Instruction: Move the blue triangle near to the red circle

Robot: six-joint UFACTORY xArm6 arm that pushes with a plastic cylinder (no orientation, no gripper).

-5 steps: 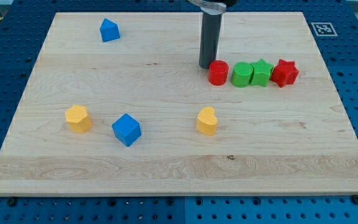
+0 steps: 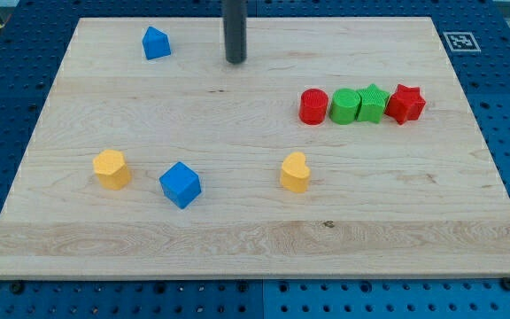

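The blue triangle (image 2: 155,42) sits near the view's top left of the wooden board. The red circle (image 2: 312,106) stands at the right of centre, at the left end of a row of blocks. My tip (image 2: 235,61) rests on the board between them, to the right of the blue triangle and up-left of the red circle, touching neither.
Next to the red circle stand a green circle (image 2: 344,106), a green star (image 2: 373,103) and a red star (image 2: 405,104). A blue cube (image 2: 180,184), a yellow block (image 2: 112,168) and a yellow heart (image 2: 295,172) lie lower down. A marker tag (image 2: 462,41) is at the top right corner.
My tip has moved left and towards the view's top, away from the red circle's left side. Only the red circle has moved, slightly to the right.
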